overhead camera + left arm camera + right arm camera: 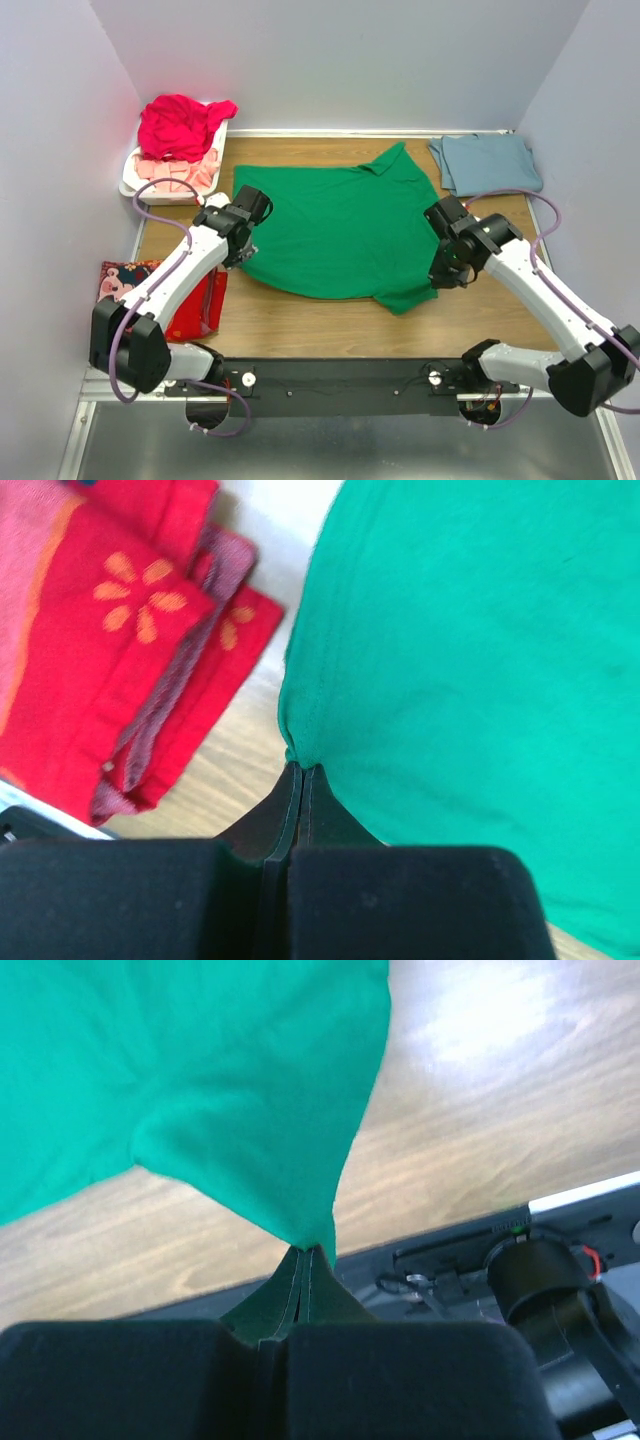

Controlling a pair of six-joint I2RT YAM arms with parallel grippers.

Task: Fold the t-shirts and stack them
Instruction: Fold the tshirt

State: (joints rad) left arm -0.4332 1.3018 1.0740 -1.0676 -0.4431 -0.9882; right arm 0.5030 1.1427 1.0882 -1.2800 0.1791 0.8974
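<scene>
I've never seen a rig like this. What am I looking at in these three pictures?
A robot's left arm and right arm are bolted at the near edge of a wooden table. The wide picture is from a fixed camera above and behind them; the other two are from cameras on each wrist, looking along its black fingers. A green t-shirt lies spread on the table. The left gripper is shut on its left side, the right gripper on its right side. A folded blue-grey t-shirt lies far right; a white basket far left holds magenta-red and pale pink garments. A red patterned cloth lies by the left arm.
</scene>
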